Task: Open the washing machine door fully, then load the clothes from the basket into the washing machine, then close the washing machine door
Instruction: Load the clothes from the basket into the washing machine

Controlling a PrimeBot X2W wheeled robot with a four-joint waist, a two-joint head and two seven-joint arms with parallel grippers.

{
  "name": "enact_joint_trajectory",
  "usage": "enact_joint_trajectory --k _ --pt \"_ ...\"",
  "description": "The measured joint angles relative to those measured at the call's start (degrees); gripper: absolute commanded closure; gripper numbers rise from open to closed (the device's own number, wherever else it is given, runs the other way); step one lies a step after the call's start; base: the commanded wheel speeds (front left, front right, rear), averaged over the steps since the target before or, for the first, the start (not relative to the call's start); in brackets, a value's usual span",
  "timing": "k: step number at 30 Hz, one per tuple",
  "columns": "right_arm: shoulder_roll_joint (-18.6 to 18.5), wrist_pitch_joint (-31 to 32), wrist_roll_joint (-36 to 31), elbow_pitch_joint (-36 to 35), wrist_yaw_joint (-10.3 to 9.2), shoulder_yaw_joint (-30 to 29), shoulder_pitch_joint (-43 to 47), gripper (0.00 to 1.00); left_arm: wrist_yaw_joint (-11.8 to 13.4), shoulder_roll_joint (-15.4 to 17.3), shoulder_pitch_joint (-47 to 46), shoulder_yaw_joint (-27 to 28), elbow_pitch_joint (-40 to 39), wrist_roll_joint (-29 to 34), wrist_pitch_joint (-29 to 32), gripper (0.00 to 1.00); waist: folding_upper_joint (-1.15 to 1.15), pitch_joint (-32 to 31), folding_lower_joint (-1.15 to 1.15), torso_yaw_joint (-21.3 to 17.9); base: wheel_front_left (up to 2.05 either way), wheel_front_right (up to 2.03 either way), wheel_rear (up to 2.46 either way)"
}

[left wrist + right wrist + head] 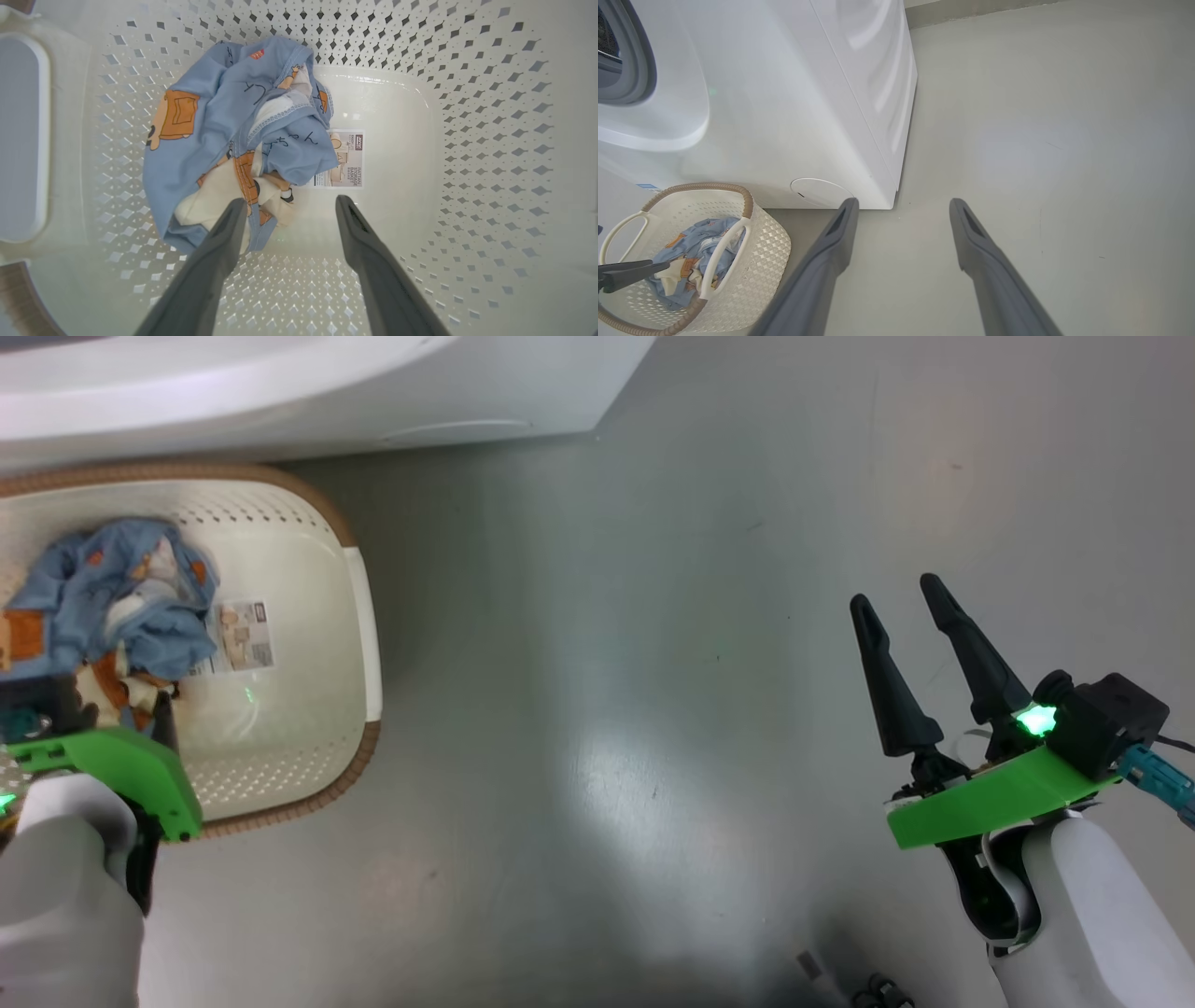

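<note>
Left gripper (289, 201) spread wide, empty, inside the basket (362, 616) close to the clothes (224, 126), basket far left by the washing machine (784, 116), right gripper (893, 593) wide open, empty, above the floor (607, 663)

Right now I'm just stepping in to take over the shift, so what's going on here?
The robot is at the laundry-loading step. Its left pincer, open, reaches down inside the basket, one finger at the edge of the clothes, a crumpled blue-and-cream heap; nothing is gripped yet. The right pincer hangs open and empty above the floor. The washing machine stands just behind the basket.
</note>
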Motion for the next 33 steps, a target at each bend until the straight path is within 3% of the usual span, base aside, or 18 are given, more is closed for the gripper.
enact_joint_trajectory --k 33 --pt "0.0 -0.4 -0.3 -1.7 0.0 3.5 -4.4 0.0 -0.7 2.1 -8.7 -5.4 0.1 0.0 2.0 0.0 0.0 8.7 0.0 -2.9 0.0 0.0 0.0"
